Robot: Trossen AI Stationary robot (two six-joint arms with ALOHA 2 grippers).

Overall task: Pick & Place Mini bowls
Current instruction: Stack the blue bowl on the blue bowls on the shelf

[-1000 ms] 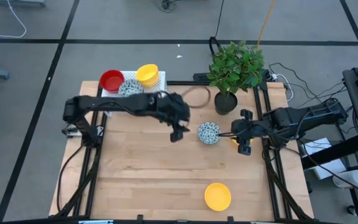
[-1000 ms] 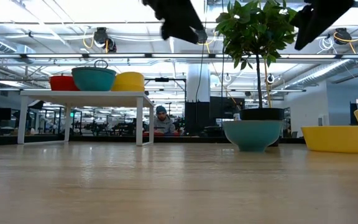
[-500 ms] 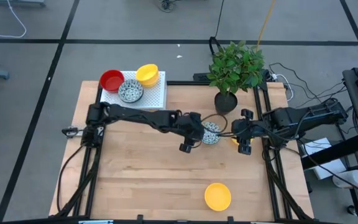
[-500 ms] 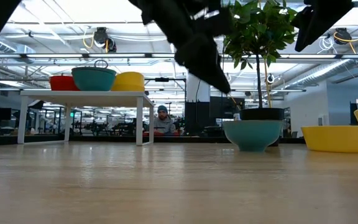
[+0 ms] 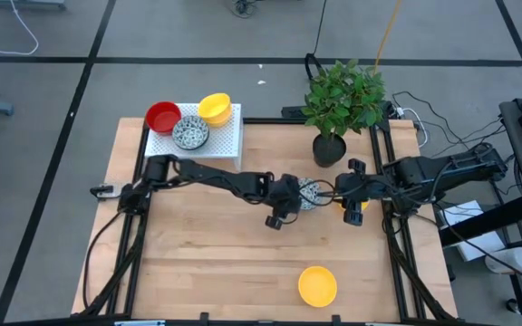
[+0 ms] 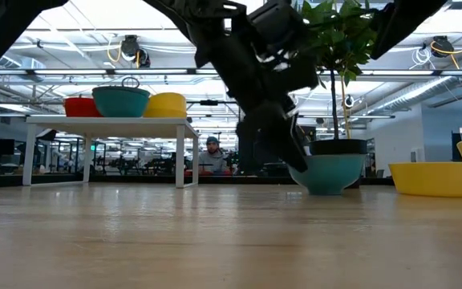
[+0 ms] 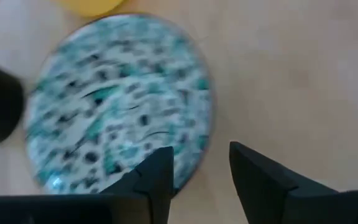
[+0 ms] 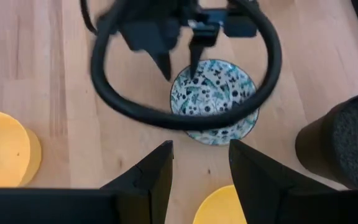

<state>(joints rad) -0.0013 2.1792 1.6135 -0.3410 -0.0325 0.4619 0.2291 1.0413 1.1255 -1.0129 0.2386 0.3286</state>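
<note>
A white mini bowl with blue-green speckles (image 5: pixel 310 192) stands on the wooden table, right of its middle. My left gripper (image 8: pixel 180 73) is open and points down at the bowl's left rim (image 7: pixel 205 118). One finger is over the inside and one outside the rim, with no touch showing. In the low view my left gripper (image 6: pixel 283 148) hangs just left of the bowl (image 6: pixel 327 173). My right gripper (image 8: pixel 201 163) is open, waiting right of the speckled bowl and above a yellow mini bowl (image 8: pixel 225 208). A second yellow bowl (image 5: pixel 317 285) sits near the table's near edge.
A white raised stand (image 5: pixel 229 138) at the far left corner carries a red bowl (image 5: pixel 162 117), a speckled bowl (image 5: pixel 190 132) and a yellow bowl (image 5: pixel 214 108). A potted plant in a black pot (image 5: pixel 329 149) stands just beyond the speckled bowl. Bare wood (image 5: pixel 207 254) lies toward the near left.
My left gripper has travelled toward the table's right edge and come down, from left of the speckled bowl to directly over its left rim. The bowl has stayed where it was.
</note>
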